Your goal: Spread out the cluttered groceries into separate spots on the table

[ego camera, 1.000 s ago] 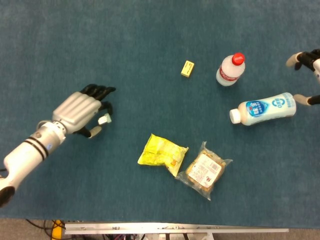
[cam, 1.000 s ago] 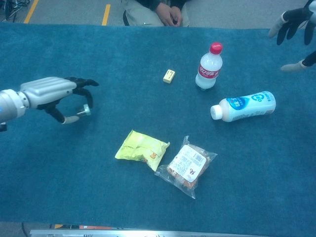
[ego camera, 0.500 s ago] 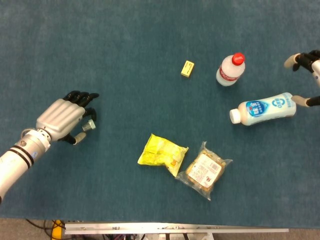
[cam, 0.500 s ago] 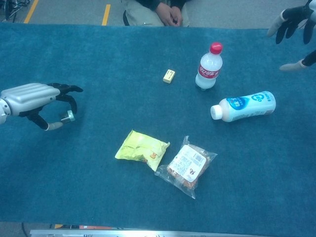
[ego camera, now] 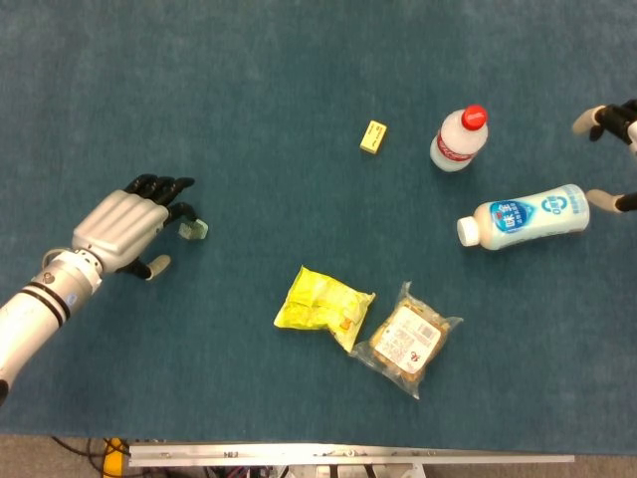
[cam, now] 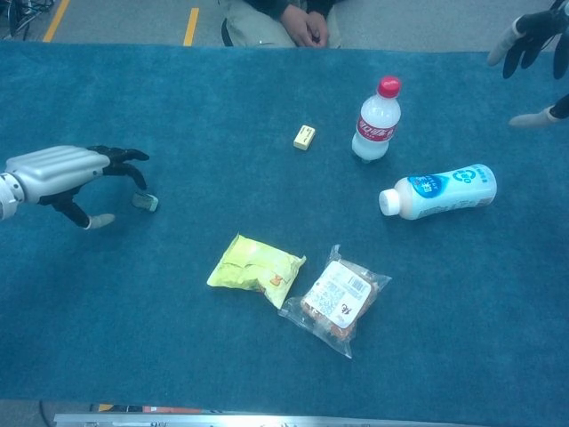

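A small pale packet (ego camera: 193,229) (cam: 146,202) lies on the blue table just beyond the fingertips of my left hand (ego camera: 129,224) (cam: 64,173), whose fingers and thumb are spread with nothing between them. Further right sit a small yellow block (ego camera: 372,136) (cam: 304,137) and an upright red-capped bottle (ego camera: 459,139) (cam: 375,120). A white milk bottle (ego camera: 525,216) (cam: 437,191) lies on its side. A yellow snack bag (ego camera: 322,304) (cam: 255,267) touches a clear snack packet (ego camera: 406,338) (cam: 334,298). My right hand (ego camera: 615,124) (cam: 533,40) hovers open at the far right edge, just beyond the milk bottle's base.
A person's folded hands (cam: 300,20) show beyond the table's far edge. The table's near edge (ego camera: 348,453) has a metal rail below it. Blue tabletop (ego camera: 199,90) stretches across the far left and the near right.
My left hand carried the small packet leftward, then let it go; the packet now lies on the table by the fingertips. The right hand barely shifted.
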Controlling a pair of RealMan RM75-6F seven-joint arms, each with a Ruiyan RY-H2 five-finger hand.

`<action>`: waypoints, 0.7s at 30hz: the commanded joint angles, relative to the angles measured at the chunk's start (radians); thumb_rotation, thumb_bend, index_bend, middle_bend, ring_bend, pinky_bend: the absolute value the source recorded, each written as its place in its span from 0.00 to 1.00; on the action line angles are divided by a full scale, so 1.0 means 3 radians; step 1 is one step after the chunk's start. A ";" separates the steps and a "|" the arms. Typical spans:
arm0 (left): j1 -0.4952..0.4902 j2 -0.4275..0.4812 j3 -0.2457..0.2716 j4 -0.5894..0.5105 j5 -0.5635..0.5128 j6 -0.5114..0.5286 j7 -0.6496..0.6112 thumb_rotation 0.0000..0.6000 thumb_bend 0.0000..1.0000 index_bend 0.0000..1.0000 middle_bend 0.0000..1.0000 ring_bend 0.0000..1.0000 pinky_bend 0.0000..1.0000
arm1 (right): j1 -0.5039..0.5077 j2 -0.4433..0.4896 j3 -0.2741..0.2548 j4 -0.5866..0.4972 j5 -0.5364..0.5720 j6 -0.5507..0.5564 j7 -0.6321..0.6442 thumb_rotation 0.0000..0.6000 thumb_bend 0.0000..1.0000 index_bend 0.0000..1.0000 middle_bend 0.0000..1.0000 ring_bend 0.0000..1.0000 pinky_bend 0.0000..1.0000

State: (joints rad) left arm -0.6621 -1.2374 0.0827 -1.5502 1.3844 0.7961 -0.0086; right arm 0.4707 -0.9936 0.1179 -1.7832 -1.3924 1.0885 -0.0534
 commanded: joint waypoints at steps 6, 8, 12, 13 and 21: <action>-0.0029 -0.0054 -0.0192 0.0006 -0.0041 0.0082 -0.0137 1.00 0.36 0.24 0.01 0.00 0.04 | 0.0005 -0.0021 -0.0002 0.0034 0.0008 -0.0016 0.0014 1.00 0.00 0.38 0.48 0.40 0.53; -0.0040 -0.0075 -0.0234 0.0021 -0.0061 0.0083 -0.0173 1.00 0.36 0.24 0.01 0.00 0.04 | 0.0003 -0.0030 0.0000 0.0043 0.0014 -0.0011 0.0009 1.00 0.00 0.38 0.48 0.40 0.53; -0.0040 -0.0123 -0.0293 0.0061 -0.0089 0.0109 -0.0217 1.00 0.36 0.24 0.02 0.00 0.04 | 0.0002 -0.0047 0.0003 0.0060 0.0035 -0.0004 -0.0039 1.00 0.00 0.38 0.48 0.40 0.53; -0.0033 -0.0133 -0.0297 0.0071 -0.0087 0.0124 -0.0217 1.00 0.36 0.24 0.02 0.00 0.04 | 0.0001 -0.0050 0.0006 0.0063 0.0037 0.0006 -0.0054 1.00 0.00 0.38 0.48 0.40 0.53; 0.0044 -0.0129 -0.0321 0.0081 -0.0104 0.0241 -0.0221 1.00 0.36 0.24 0.04 0.00 0.04 | 0.0037 -0.0083 0.0048 0.0012 0.0006 0.0054 -0.0192 1.00 0.00 0.38 0.47 0.40 0.53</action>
State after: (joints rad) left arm -0.6509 -1.2778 -0.0130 -1.5246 1.3537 0.8659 -0.0749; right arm 0.4781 -1.0168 0.1296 -1.7747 -1.3896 1.1042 -0.1027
